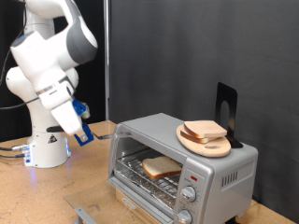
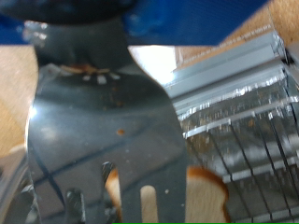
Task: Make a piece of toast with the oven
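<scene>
Gripper (image 1: 84, 133) left-centre, grips spatula (image 2: 103, 140); blade hides part of pale toast (image 1: 161, 167) on oven (image 1: 183, 168) rack.

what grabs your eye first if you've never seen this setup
First the white robot arm at the exterior view's left, its hand holding a metal spatula out toward the oven. Then the silver oven at lower right, door open, with a piece of toast lying on its wire rack. On the oven's top sits a round wooden plate with more bread on it.
</scene>
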{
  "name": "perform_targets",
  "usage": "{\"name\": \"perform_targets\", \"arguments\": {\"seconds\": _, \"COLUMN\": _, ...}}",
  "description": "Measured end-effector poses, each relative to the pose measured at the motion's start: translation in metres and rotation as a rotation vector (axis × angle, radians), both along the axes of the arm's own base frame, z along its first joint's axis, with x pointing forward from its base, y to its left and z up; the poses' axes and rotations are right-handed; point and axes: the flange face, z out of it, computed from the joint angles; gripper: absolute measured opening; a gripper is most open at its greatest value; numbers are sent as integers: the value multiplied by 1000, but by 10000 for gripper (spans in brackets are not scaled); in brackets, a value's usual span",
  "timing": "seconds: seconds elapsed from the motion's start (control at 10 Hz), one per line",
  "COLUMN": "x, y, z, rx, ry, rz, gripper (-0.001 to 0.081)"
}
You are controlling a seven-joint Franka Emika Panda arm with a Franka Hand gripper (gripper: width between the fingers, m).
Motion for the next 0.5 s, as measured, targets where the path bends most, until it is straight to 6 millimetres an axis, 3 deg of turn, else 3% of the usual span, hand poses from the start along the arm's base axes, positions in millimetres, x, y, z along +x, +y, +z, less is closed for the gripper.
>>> {"name": "perform_targets", "arguments": {"seconds": 0.3, "x": -1, "y": -21, "z": 42, "rx": 73, "ry": -42, "rz": -2, "gripper": 394}}
{"name": "perform_targets", "arguments": {"seconds": 0.5, "x": -3, "y": -23, "z": 47, "rx": 83, "ry": -43, "rz": 2, "gripper": 394}}
